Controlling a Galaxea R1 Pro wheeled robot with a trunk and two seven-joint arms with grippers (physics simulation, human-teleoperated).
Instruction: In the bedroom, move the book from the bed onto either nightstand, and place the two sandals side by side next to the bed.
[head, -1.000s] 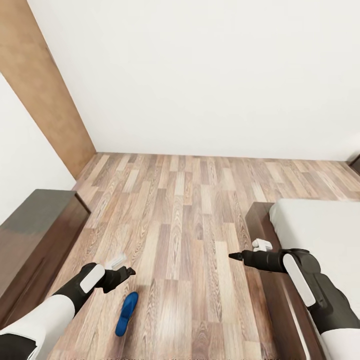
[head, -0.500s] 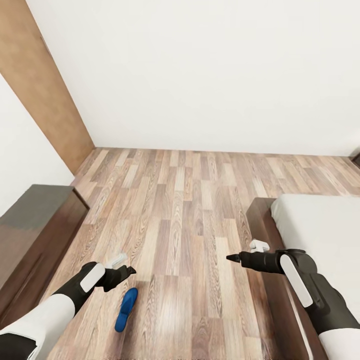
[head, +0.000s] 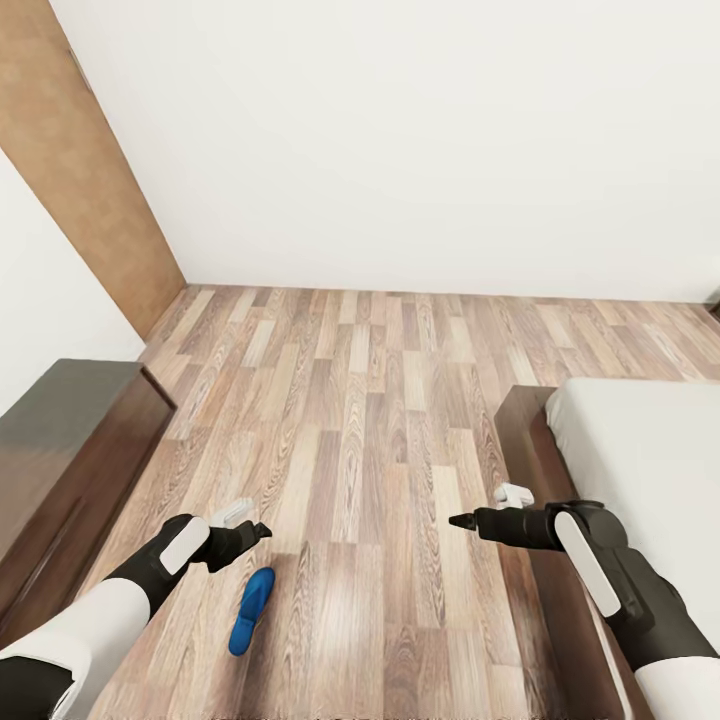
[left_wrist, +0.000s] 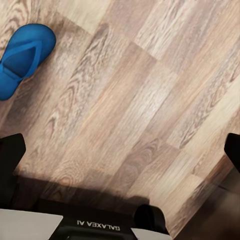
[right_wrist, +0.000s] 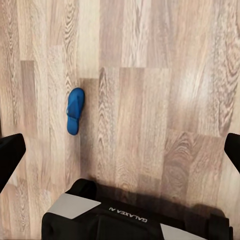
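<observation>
With its two black fingertips set wide apart at opposite edges of the left wrist view and nothing between them, the left gripper (head: 255, 530) hangs over bare light brown wood-plank floor (head: 370, 400), while the right gripper (head: 458, 520) shows the same spread stance in the right wrist view, its jaws likewise holding nothing. One smooth bright blue sandal (head: 251, 611) lies flat on the planks just below and beside the left gripper in the head view, apart from it; the same sandal (left_wrist: 22, 56) appears at a corner of the left wrist view with its thong strap facing up, and small and farther off (right_wrist: 74, 111) in the right wrist view. To the robot's right, the low dark brown wooden frame (head: 530, 470) of the large bed carries a plain pale grey-white mattress (head: 650, 470), and the right forearm reaches forward along the frame's near corner. At the robot's left stands a long, low dark brown glossy bench (head: 70, 440) against the wall. Beyond it a tall brown wooden panel (head: 90, 170) leans into the corner of the plain white walls (head: 420, 140).
</observation>
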